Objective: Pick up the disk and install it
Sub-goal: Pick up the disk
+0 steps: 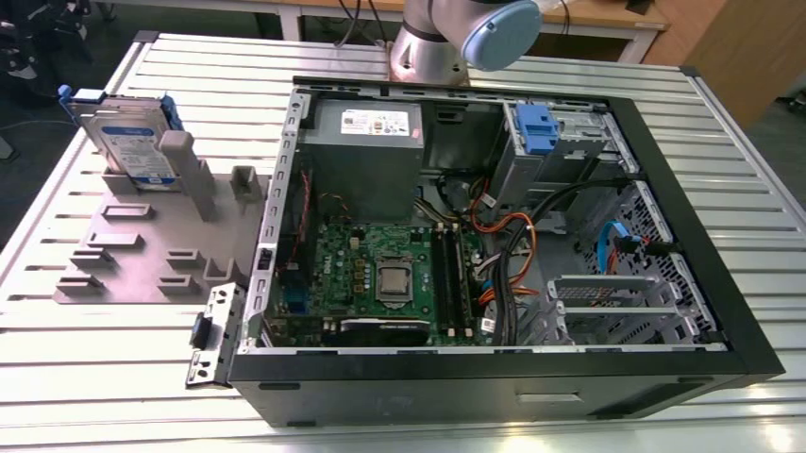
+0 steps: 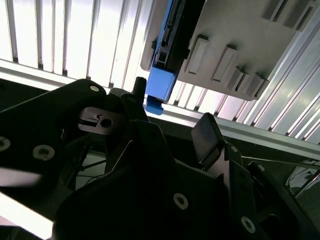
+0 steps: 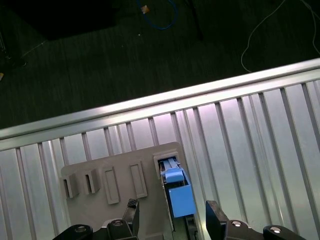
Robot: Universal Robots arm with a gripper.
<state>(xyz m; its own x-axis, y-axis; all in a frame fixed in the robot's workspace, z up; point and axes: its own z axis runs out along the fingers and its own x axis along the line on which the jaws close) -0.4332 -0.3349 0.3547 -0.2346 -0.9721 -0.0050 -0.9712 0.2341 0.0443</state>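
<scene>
The disk is standing upright in the grey slotted holder on the bench, on the exterior view's left of the open computer case, so it is sitting well apart from where it has to go. In the first wrist view the gripper is hanging over the top end of the disk with its jaws apart, one of its fingers showing on each side of the blue handle; whether they are touching the handle cannot be told, and nothing is clamped between them. The second wrist view is showing the same arrangement, the handle lying just beyond the spread fingers. Judging from this, the pick-up is only being lined up: the disk is not yet lifted from the holder, and the whole installation into the case is left. Inside the case another blue-tabbed drive is sitting in its metal cage.
</scene>
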